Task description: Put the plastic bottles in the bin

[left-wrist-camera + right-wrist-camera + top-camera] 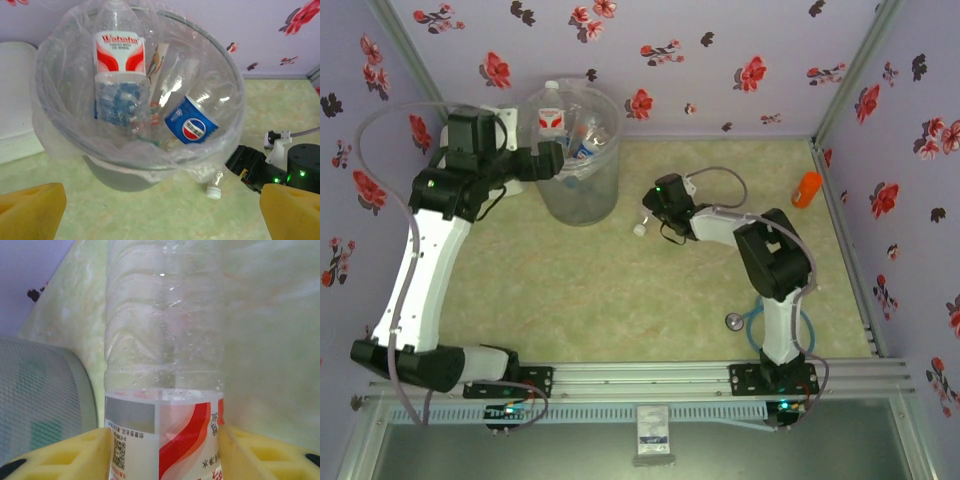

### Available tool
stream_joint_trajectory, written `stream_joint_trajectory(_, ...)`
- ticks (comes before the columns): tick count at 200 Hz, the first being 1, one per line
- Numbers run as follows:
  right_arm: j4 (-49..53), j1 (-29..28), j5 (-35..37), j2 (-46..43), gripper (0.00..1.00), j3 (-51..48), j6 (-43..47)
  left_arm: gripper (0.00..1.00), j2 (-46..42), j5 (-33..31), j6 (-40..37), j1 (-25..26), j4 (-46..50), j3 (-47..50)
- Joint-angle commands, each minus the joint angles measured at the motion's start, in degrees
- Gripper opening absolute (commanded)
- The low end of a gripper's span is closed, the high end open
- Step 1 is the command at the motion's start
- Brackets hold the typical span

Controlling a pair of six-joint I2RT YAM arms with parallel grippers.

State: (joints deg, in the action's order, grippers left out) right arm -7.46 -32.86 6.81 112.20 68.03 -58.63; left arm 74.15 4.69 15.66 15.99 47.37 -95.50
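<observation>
The bin (582,200) stands at the back left of the table, lined with a clear bag and holding several plastic bottles, among them a red-and-white-labelled one (119,52) and a blue-labelled one (192,125). Just right of the bin (235,95), another plastic bottle (162,340) with a red-and-white label lies on the table, its white cap (640,229) pointing away from my right gripper (658,207). The right gripper (162,445) has both yellow pads against the bottle's label. My left gripper (164,197) hangs open near the bin's left side, nothing between its fingers.
A solid orange bottle-shaped object (806,189) stands at the far right by the wall. A white box (15,100) sits left of the bin. A small grey disc (732,321) and a blue ring lie near the right arm's base. Flowered walls close in three sides.
</observation>
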Motion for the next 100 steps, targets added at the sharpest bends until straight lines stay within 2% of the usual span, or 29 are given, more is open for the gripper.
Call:
stream_joint_trajectory(1,2.10,0.34,-0.78,-8.15,0.53,-6.19,8.05,1.00,-5.04,5.59,6.98,0.54,-6.56,4.67)
stream_joint_trajectory(32,3.40,0.34,-4.12,-19.95,0.48,-16.61,13.83,1.00,-8.41,7.96,13.08,3.61,-12.13,11.88)
stream_joint_trajectory(60,2.97,0.13,-11.04,-30.70,0.43,-25.12,18.20,1.00,-9.46,11.93,20.41,7.44,-21.15,19.03)
stream_joint_trajectory(73,0.33,-0.24,-14.97,-36.10,0.35,-29.71,20.92,1.00,-9.22,11.88,21.25,9.89,-23.20,20.70)
stream_joint_trajectory(100,-1.98,-2.63,-21.96,-46.92,0.35,-37.12,27.24,1.00,-8.68,11.26,23.26,12.73,-26.35,23.94)
